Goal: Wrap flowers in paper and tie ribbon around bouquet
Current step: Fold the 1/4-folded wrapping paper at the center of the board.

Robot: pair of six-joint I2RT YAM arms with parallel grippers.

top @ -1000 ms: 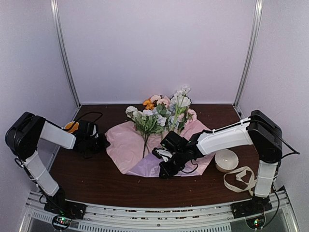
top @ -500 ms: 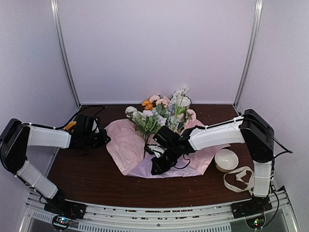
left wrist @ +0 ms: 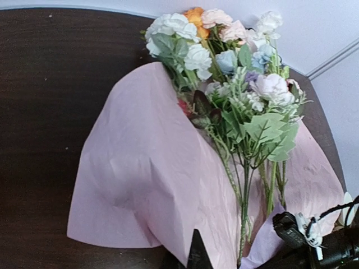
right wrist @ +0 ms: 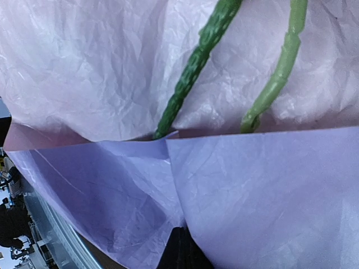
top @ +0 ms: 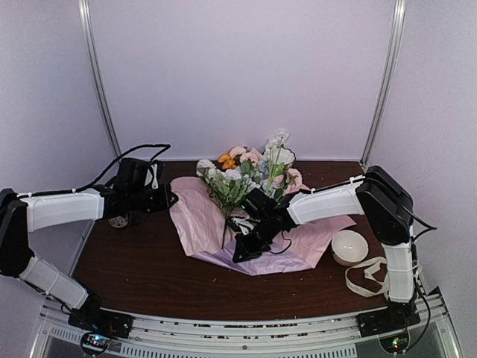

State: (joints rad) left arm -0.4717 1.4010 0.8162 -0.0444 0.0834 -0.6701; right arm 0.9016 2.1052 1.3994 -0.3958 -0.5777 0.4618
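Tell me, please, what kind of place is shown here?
Probably a robot test booth, not a flower shop: plain white walls on aluminium posts enclose a dark table, two robot arms are bolted at its near edge, and the flowers and paper look like props.

Legible text: none in any view. Checked the paper [top: 195, 224] on its pink and lilac faces, the flowers [top: 240, 181], the white bowl [top: 349, 247] and the ribbon [top: 370, 277] (wrist views resolve the paper's crinkles, yet no print, label, brand or number).
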